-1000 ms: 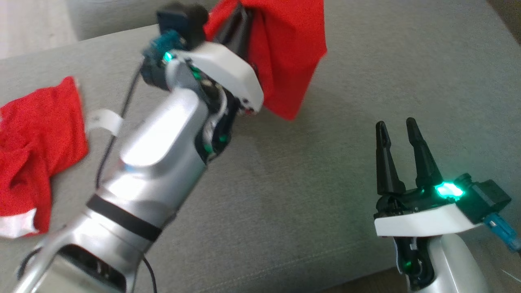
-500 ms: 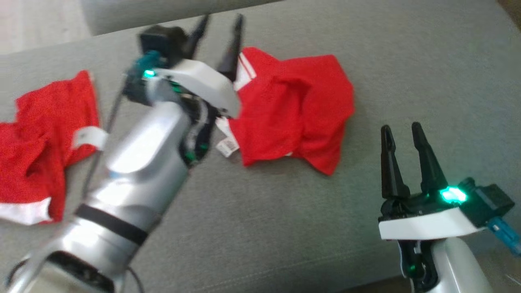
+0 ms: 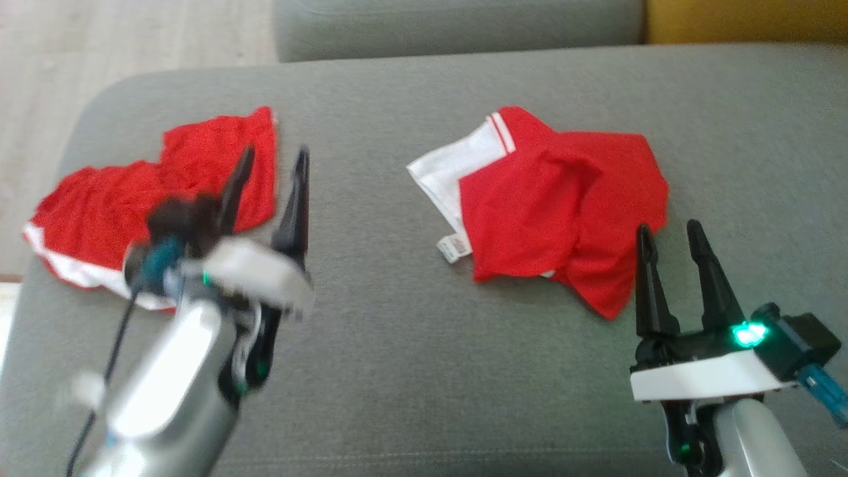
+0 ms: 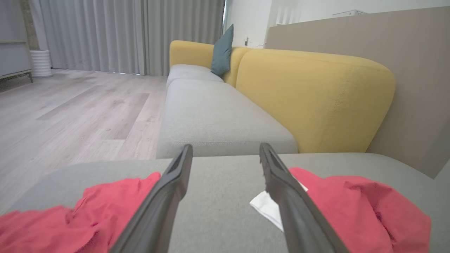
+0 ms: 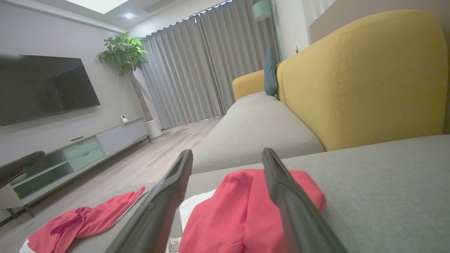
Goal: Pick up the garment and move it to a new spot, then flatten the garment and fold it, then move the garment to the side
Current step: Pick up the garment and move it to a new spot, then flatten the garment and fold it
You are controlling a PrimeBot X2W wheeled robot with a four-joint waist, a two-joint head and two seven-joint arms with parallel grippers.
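The garment (image 3: 563,205), red with a white collar band and a small label, lies crumpled on the grey sofa cushion (image 3: 424,371), right of centre. Nothing holds it. My left gripper (image 3: 275,154) hovers open and empty at the lower left, well away from the garment and partly in front of a second red garment. The left wrist view shows its fingers (image 4: 225,147) spread wide, the garment (image 4: 358,200) lying to their right. My right gripper (image 3: 669,227) stands open just near of the garment's lower right corner. In the right wrist view the garment (image 5: 228,211) lies between and beyond its fingers (image 5: 227,152).
A second red garment (image 3: 99,205) with a white hem lies at the cushion's left end, near the edge above the wooden floor (image 3: 53,66). A yellow backrest (image 4: 316,98) borders the far right side. Another grey seat cushion (image 3: 457,26) adjoins at the back.
The left gripper opened and let the garment drop onto the cushion, then drew back toward the lower left. The head camera shifted. The right gripper moved a little.
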